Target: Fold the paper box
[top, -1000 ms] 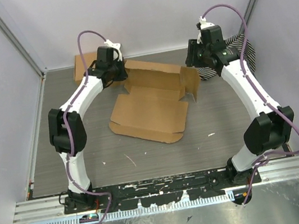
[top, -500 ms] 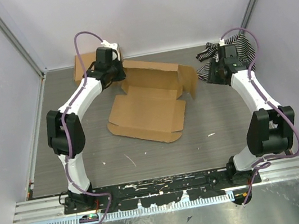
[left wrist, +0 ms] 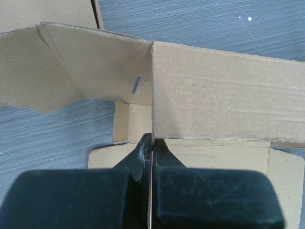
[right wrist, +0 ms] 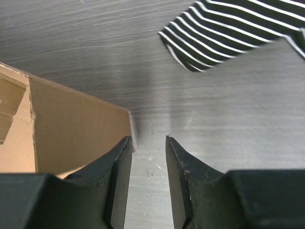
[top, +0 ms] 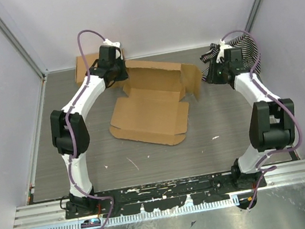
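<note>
The paper box point(top: 152, 114) lies partly folded mid-table, its base flat and its back wall and right flap point(top: 195, 83) standing. My left gripper point(top: 119, 79) is at the box's back left corner. In the left wrist view it point(left wrist: 152, 138) is shut on the edge of a standing cardboard panel point(left wrist: 224, 90). My right gripper point(top: 210, 76) is open and empty, just right of the standing flap. In the right wrist view point(right wrist: 148, 139) the flap point(right wrist: 76, 124) lies beside the left fingertip and only bare table shows between the fingers.
A black-and-white striped cloth point(top: 246, 47) lies at the back right behind the right wrist, also seen in the right wrist view point(right wrist: 228, 28). A smaller closed cardboard box point(top: 82, 67) sits at the back left. Enclosure walls stand on three sides.
My right gripper has drawn back from the box's right flap, rightward and toward the cloth, and is still moving. My left gripper has kept its hold at the back left corner.
</note>
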`<state>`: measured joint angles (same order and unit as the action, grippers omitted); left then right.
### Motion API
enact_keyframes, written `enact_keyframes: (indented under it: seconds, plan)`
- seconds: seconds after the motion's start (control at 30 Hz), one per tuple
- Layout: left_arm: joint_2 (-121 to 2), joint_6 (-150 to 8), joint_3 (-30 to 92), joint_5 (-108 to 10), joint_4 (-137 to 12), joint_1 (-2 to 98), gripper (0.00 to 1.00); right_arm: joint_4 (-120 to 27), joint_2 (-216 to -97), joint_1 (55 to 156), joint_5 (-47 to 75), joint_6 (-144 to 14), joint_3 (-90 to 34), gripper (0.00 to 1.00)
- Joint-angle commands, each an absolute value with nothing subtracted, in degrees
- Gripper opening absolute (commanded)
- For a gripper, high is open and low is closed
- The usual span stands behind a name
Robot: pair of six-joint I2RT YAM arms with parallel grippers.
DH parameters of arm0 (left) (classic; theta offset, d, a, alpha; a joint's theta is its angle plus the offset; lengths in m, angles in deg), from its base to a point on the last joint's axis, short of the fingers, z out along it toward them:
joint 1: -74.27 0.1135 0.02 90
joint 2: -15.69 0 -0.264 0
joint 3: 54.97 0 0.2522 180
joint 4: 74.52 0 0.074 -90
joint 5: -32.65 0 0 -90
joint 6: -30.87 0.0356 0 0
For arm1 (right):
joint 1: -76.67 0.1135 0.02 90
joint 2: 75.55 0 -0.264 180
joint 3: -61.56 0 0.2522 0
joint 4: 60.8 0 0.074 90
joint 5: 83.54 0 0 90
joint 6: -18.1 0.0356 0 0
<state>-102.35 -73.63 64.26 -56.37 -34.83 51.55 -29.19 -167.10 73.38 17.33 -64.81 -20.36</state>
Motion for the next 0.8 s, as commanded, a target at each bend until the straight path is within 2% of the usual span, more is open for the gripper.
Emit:
enact_keyframes:
  seconds: [0.0,0.37,0.77]
  plan:
    - [-104.0,-74.3,66.7,-55.8,-33.3,51.6,0.0,-45.1,-168.8,73.2,30.7,-68.4,-17.3,0.4]
    - [-105.5,-74.1,68.3,-56.2,-31.8,51.6,0.0,-51.7,-172.6,73.6,47.4,-72.5,-18.3,0.42]
    - [-106.9,-74.2,69.9,-56.4,-30.9,51.6,0.0,-44.5,-171.7,78.1,46.2,-76.6,-19.5,0.42]
